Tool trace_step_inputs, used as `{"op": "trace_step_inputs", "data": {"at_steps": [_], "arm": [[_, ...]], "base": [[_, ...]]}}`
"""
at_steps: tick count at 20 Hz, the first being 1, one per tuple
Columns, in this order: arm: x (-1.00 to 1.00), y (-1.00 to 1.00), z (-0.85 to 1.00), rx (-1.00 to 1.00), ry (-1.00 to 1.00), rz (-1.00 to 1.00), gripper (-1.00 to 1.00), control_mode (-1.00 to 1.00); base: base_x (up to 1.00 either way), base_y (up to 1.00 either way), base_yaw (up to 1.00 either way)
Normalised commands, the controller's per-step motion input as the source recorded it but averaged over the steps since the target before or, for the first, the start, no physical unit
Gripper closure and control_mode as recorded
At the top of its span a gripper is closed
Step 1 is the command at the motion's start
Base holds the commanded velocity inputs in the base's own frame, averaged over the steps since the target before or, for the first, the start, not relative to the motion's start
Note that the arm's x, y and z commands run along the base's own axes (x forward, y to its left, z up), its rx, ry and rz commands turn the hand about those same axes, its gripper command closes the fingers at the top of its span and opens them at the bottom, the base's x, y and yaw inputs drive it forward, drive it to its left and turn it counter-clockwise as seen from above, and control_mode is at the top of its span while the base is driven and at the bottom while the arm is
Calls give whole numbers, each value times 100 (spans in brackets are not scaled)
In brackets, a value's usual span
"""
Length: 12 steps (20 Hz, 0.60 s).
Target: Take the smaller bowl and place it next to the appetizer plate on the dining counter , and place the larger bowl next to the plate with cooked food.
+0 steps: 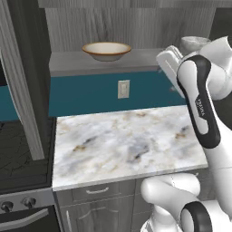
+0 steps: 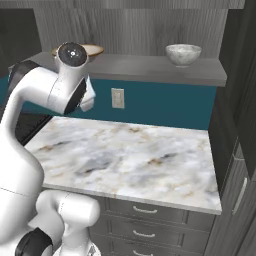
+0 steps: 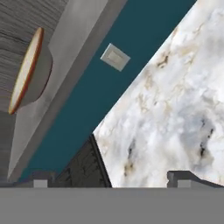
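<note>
Marble worktop [image 1: 122, 145] spread wide and bare under the arm, white-grey with tan and dark veins, over grey drawers [image 2: 145, 220] with pale handles. Behind it, teal backsplash [image 1: 90, 93] with a pale wall outlet [image 1: 123, 89] set in the middle. Above the backsplash, long grey shelf [image 2: 150, 65] in front of grey wood-grain wall panelling. To the left of the worktop, dark stove [image 1: 22, 154] with knobs along its front edge, touching the counter's side.

White Franka arm [image 1: 204, 108] raised high over the right part of the worktop in the left base view, elbow bent, wrist turned toward the shelf.

On the shelf, toward its left, larger bowl [image 1: 106, 50]: wide, shallow, cream inside, orange-brown rim, tan outside, upright. Seen edge-on at the upper left of the hand view, rolled with the camera. Further right on the same shelf, well apart from it, smaller bowl [image 2: 183, 54]: deep, mottled grey-white, upright, near the shelf's right end; partly hidden behind the arm in the left base view.

Gripper [image 3: 112, 178] hanging in the air above the worktop, touching nothing. Fingertips [image 3: 181, 177] spread wide apart at the bottom of the hand view, nothing between them.
</note>
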Motion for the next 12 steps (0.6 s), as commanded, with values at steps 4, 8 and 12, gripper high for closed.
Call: {"op": "trace_step_inputs", "data": {"at_steps": [4, 8, 12], "arm": [[29, 14, 90, 23, -27, -8, -100, -100], [42, 8, 50, 9, -9, -10, -100, -100], [46, 14, 33, -2, 9, -11, -100, -100]], "base": [[0, 0, 0], [0, 0, 0], [0, 0, 0]]}}
